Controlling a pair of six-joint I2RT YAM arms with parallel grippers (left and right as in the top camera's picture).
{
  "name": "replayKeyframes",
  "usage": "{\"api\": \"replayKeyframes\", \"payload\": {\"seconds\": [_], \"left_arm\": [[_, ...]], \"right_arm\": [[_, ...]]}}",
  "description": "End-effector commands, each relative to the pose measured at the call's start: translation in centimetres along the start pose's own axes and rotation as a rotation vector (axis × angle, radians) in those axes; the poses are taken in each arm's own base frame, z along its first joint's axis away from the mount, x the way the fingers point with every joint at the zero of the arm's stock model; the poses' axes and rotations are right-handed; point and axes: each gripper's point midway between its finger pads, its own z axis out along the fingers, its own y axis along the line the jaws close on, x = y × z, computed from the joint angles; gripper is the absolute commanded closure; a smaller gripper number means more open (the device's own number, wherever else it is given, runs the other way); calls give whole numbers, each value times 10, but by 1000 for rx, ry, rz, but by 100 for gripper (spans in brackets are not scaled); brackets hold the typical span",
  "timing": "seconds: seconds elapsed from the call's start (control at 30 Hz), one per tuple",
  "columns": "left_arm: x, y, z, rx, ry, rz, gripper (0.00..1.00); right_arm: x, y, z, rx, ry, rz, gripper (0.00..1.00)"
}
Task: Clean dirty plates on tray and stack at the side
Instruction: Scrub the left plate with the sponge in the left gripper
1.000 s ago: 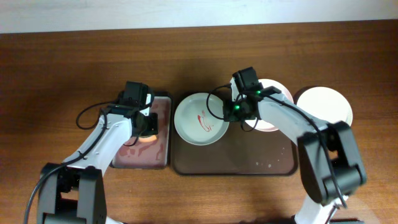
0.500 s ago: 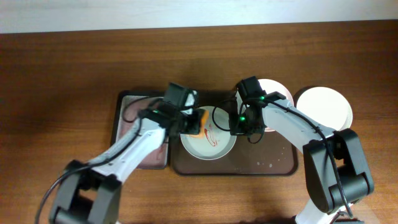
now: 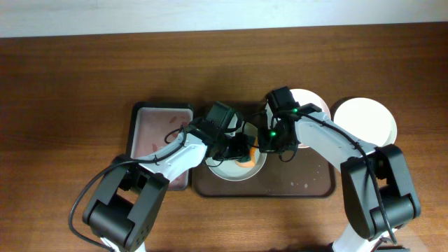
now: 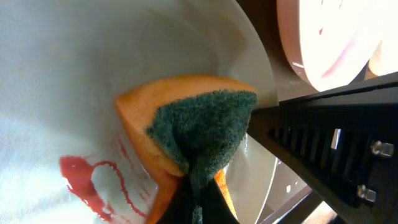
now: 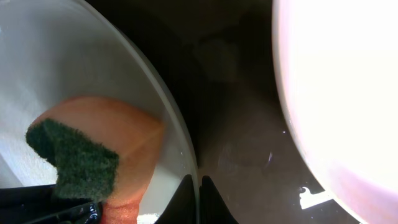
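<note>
A pale plate (image 3: 229, 172) smeared with red sauce (image 4: 93, 180) lies at the left end of the dark brown tray (image 3: 294, 187). My left gripper (image 3: 241, 155) is shut on an orange and green sponge (image 4: 193, 130) and presses it on the plate's right side. My right gripper (image 3: 269, 145) is shut on that plate's right rim (image 5: 186, 155). A pinkish plate (image 3: 311, 112) sits on the tray's back right and shows in the right wrist view (image 5: 348, 93). A plain white plate (image 3: 364, 119) stands on the table right of the tray.
A smaller pinkish-grey tray (image 3: 157, 129) lies left of the brown tray, with my left arm stretched over its near corner. The wooden table (image 3: 70, 84) runs to a pale wall at the back.
My left gripper carried the sponge from the pinkish-grey tray to the plate, then swept it right across the plate. The right gripper drew the plate nearer and has kept hold of its rim.
</note>
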Motion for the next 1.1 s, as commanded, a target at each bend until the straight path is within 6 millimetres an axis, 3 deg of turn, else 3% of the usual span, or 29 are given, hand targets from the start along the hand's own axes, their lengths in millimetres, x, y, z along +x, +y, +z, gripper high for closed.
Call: {"api": "replayKeyframes", "payload": {"seconds": [0.0,0.27,0.47,0.57,0.63,0.67,0.77,0.87,0.97,1.07], "left_arm": [[6,4,6,-26,21,-17,100],[-34,76,-16,-451,-231,-10,100],[-42,88,-38,-504,-259,-9,100],[-33,73,-52,-426,-227,-70,100],[-9,48,-46,-275,-103,-151,100],[-1,46,-44,-261,-67,-158,100],[4,48,-44,-278,-52,-156,100],[10,40,-40,-260,-35,-176,100],[14,31,-34,-264,-65,-300,100],[10,16,-23,-224,-92,-272,100]], "right_arm": [[3,-2,4,10,10,-7,96],[3,-2,4,10,11,-7,96],[3,-2,4,11,10,-7,96],[3,-4,4,23,8,-6,96],[3,-7,4,39,8,45,96],[3,-8,4,38,6,116,96],[7,6,6,-29,34,373,96],[13,21,8,-61,57,400,96],[13,25,9,-65,55,395,96],[14,26,9,-65,56,392,96]]}}
